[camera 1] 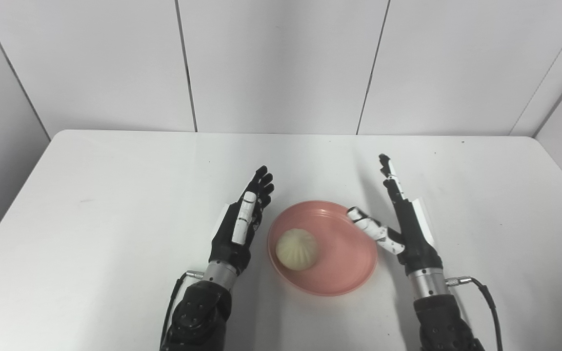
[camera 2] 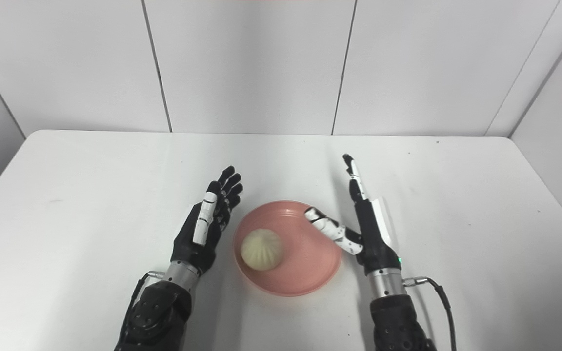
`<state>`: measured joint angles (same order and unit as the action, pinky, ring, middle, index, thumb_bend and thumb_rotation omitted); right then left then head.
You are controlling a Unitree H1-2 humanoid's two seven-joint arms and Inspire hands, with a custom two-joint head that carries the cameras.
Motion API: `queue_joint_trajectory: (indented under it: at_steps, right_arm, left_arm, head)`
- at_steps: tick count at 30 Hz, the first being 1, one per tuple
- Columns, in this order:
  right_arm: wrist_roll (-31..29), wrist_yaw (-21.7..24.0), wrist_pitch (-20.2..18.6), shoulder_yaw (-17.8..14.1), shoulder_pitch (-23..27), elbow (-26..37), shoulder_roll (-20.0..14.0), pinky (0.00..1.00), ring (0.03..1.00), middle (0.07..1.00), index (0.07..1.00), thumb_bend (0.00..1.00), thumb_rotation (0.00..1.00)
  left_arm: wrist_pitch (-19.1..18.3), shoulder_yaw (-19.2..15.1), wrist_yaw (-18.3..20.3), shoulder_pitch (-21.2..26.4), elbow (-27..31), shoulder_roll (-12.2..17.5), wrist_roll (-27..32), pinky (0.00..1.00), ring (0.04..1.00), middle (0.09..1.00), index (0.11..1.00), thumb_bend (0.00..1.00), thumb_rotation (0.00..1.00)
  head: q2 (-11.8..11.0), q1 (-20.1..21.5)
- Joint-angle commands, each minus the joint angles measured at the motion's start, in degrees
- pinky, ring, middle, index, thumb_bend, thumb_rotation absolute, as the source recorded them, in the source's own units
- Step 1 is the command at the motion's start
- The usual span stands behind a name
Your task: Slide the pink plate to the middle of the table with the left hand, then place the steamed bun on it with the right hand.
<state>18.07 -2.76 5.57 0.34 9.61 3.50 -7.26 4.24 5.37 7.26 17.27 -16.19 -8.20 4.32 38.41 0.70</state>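
A pink plate [camera 1: 344, 265] lies on the white table [camera 1: 115, 195], near the front middle. A pale steamed bun [camera 1: 296, 249] rests on the plate's left half. My left hand [camera 1: 242, 222] stands just left of the plate, fingers straight and apart, holding nothing. My right hand [camera 1: 400, 219] stands at the plate's right rim, fingers stretched up and the thumb reaching over the rim; it holds nothing. In the right eye view the bun [camera 2: 261, 248] sits between the left hand [camera 2: 206, 226] and the right hand [camera 2: 366, 222].
White wall panels [camera 1: 281, 63] close off the back and both sides of the table. A cable [camera 1: 486, 297] loops from the right wrist over the tabletop, and another runs along the left forearm.
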Motion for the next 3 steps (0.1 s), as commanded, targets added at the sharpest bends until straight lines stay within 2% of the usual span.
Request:
queue_joint_trajectory:
  at_steps: [1,3]
  right_arm:
    - [-4.4,1.2,-2.1,-1.3,1.3,2.2,0.3,0.99,0.998,1.000,1.000,0.52,0.89]
    - [-7.4,1.8,-3.7,-2.2,1.5,2.4,0.5,1.00,0.999,1.000,1.000,0.53,0.92]
  left_arm:
    - [1.8,0.3,-0.2,-0.8,1.1,0.7,-1.0,1.00,0.998,0.998,0.987,0.61,1.00]
    - [1.7,0.3,-0.5,-1.0,1.5,0.5,-1.3,1.00,1.000,0.999,0.992,0.61,1.00]
  head:
    - [0.1,-0.3]
    - [0.1,-0.8]
